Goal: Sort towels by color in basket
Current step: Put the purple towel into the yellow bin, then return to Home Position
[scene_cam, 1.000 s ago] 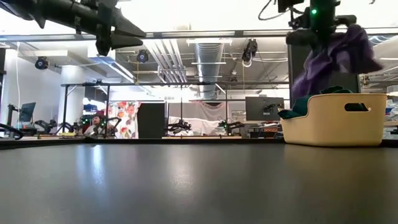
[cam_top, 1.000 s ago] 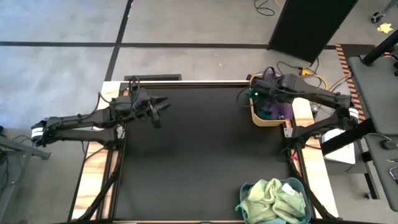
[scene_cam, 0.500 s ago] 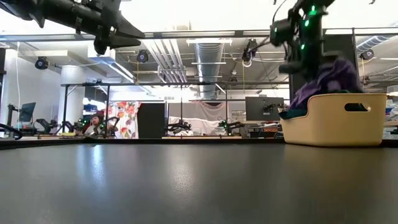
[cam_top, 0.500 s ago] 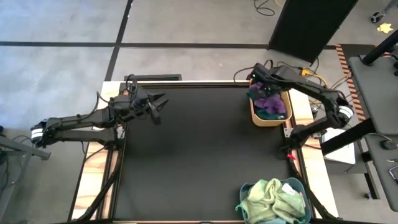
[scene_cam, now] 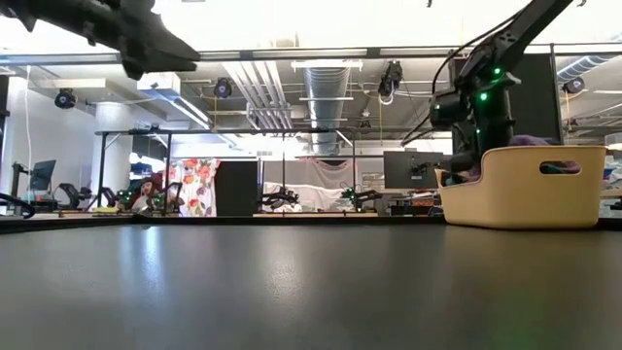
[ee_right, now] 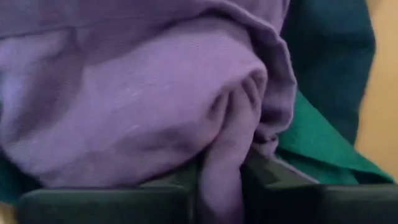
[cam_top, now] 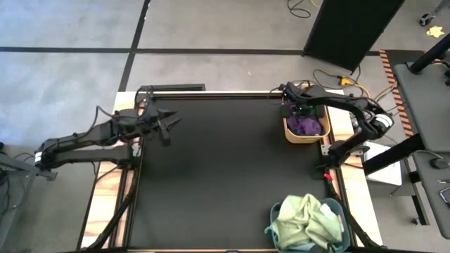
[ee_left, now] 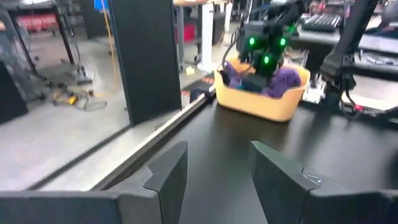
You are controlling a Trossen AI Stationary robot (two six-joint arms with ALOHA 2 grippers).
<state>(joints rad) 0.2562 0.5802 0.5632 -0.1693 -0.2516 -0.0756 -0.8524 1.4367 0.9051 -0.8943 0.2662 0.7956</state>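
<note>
A black table (cam_top: 225, 176) seen from above, with two dark robot arms reaching in from either side.

At the far right corner sits a cream basket (cam_top: 304, 133). It holds a purple towel (cam_top: 307, 124) piled on top of a teal green towel (ee_right: 323, 74). The right gripper (cam_top: 301, 110) is lowered into the far end of this basket. In the right wrist view, a fold of the purple towel is pinched between the gripper's two dark fingers (ee_right: 106, 200), which are clamped on the cloth, with teal green fabric showing beside and beneath it.

At the near right corner stands a teal-blue basket (cam_top: 339, 211). A pale yellow-green towel (cam_top: 304, 221) fills most of it, and a bit of light blue towel (cam_top: 328, 211) shows at its right side.

The left gripper (cam_top: 165, 126) hovers above the table's far left area, well apart from both baskets. Its two fingers (ee_left: 168, 174) stand apart with nothing between them, pointing across the table toward the cream basket.

In the level view, the cream basket is at the right, with the right arm's green lights beside it.
</note>
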